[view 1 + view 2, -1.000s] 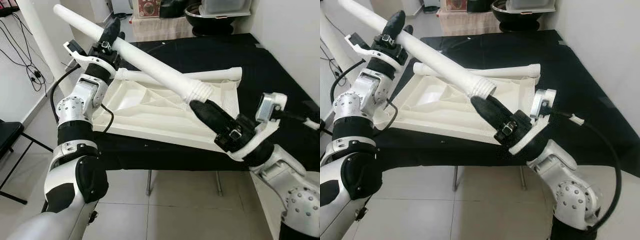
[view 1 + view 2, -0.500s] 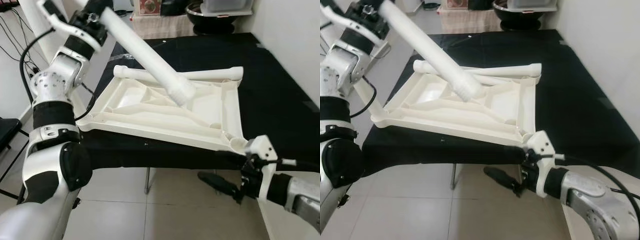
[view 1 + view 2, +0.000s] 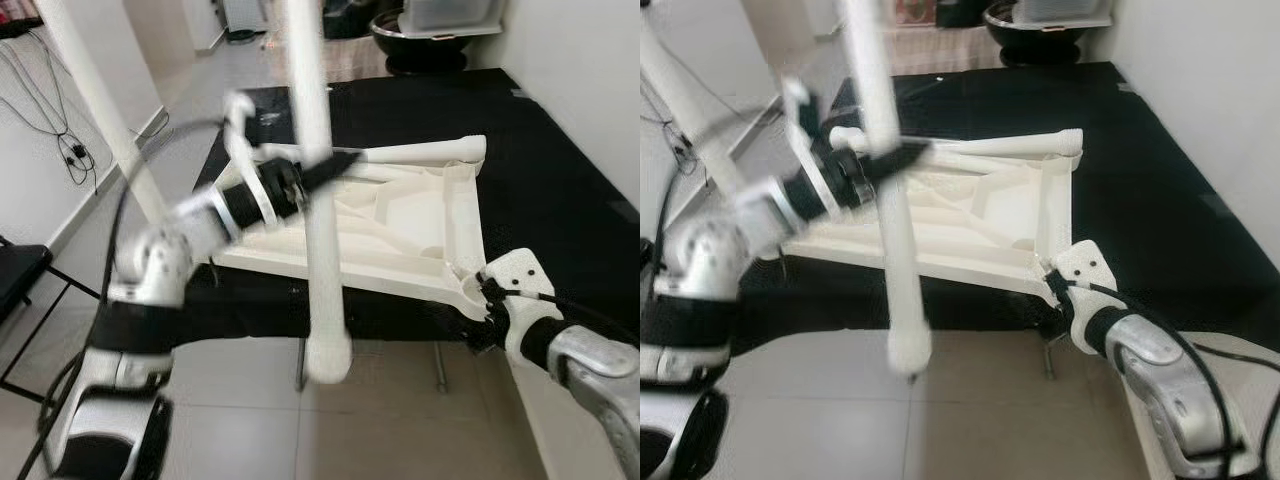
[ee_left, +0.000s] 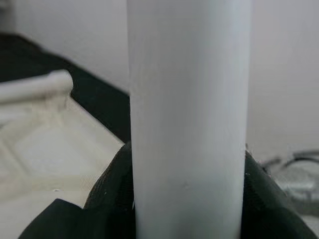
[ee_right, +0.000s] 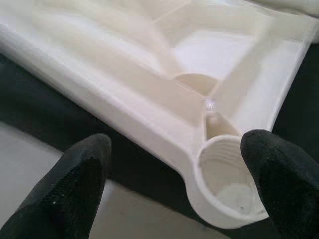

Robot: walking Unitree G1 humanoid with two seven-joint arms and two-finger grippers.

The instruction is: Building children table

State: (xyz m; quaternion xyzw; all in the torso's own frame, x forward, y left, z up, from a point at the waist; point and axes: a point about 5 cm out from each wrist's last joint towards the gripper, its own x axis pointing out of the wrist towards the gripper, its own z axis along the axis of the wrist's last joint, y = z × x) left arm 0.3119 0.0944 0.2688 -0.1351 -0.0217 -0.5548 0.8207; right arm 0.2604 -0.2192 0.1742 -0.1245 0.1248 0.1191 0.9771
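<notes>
The white tabletop [image 3: 400, 215] lies upside down on the black-covered table [image 3: 560, 170]. One white leg [image 3: 425, 152] lies along its far edge. My left gripper [image 3: 320, 172] is shut on a second white leg [image 3: 322, 260]. That leg stands nearly upright and blurred in front of the tabletop, its lower end below the table's front edge. In the left wrist view the leg [image 4: 188, 124] sits between the black fingers [image 4: 107, 199]. My right gripper [image 5: 177, 144] is open, its fingers on either side of the near right corner socket [image 5: 227, 174].
A black bowl [image 3: 420, 40] and a clear box [image 3: 450, 12] stand at the table's far end. A wall runs along the right. On the left are a slanted white post [image 3: 95, 100], wall cables [image 3: 60, 140] and a black seat [image 3: 15, 270]. Tiled floor lies in front.
My left arm has swung the held leg from slanting over the tabletop to nearly upright at the front edge. My right gripper has come down to the corner socket.
</notes>
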